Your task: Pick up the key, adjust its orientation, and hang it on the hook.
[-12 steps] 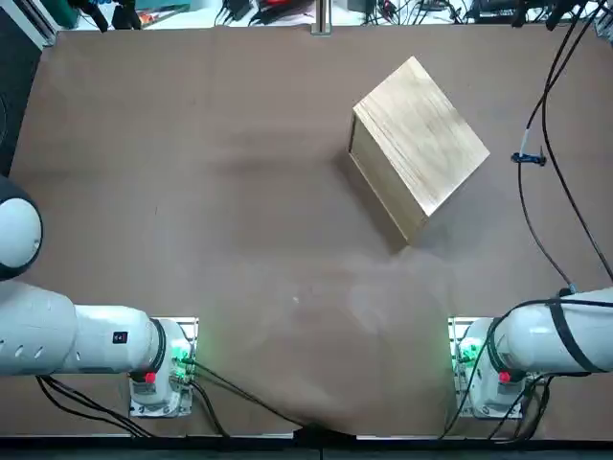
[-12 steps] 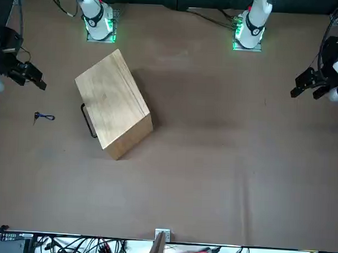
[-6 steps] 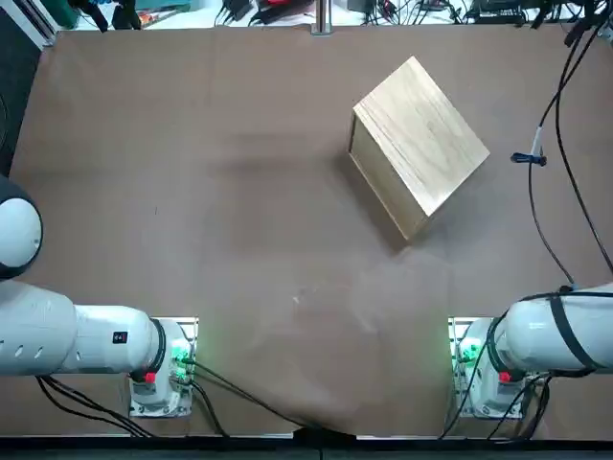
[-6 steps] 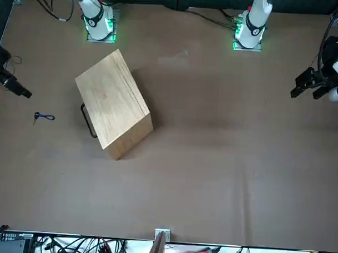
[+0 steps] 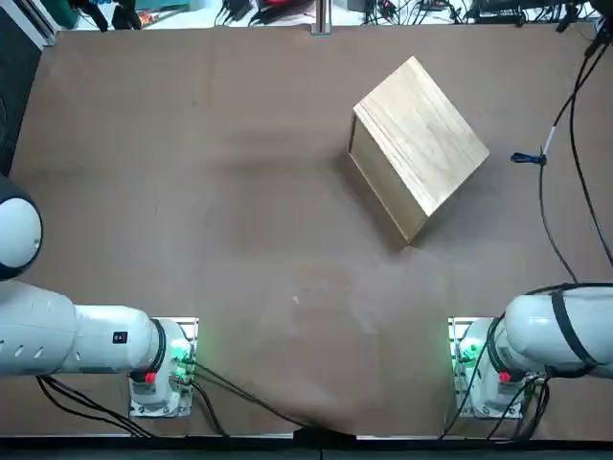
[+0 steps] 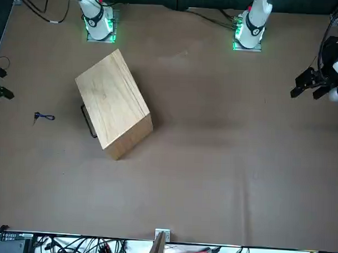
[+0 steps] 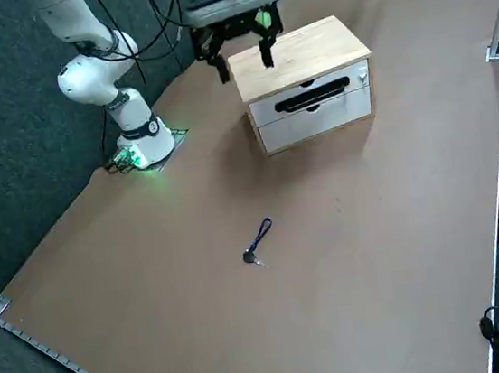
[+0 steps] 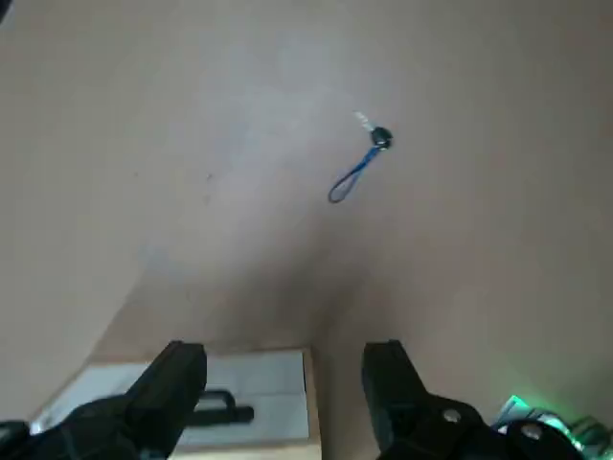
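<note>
In the right side view, the key is seen lying on the brown surface, its blue loop pointed toward the wooden box. In the right wrist view, the right claw is shown spread wide, nothing held, near the box.

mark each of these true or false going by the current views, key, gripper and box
1. The key lies on the table. True.
2. The loop on the key is red. False: it is blue.
3. The right gripper is closed around the key. False: its fingers are apart, with the key beyond them.
4. The wooden box has a black handle on its white front. True.
5. The key is on top of the wooden box. False: it lies beside the box, not touching it.
</note>
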Robot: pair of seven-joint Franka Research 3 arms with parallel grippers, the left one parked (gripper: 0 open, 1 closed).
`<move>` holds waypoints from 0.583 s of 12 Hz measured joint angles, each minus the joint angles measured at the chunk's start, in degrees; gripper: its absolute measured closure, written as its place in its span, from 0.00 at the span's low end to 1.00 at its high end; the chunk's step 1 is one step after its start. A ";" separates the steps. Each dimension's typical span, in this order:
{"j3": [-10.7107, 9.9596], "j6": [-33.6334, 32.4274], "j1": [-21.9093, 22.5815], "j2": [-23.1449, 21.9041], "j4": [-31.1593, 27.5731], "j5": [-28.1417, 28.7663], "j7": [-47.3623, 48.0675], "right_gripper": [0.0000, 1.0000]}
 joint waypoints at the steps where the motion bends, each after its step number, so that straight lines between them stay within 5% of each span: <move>1: -0.03 0.07 -1.17 0.19 -0.17 0.00 1.95 0.00; 7: -0.09 5.99 -5.93 1.20 -6.45 0.00 12.70 0.00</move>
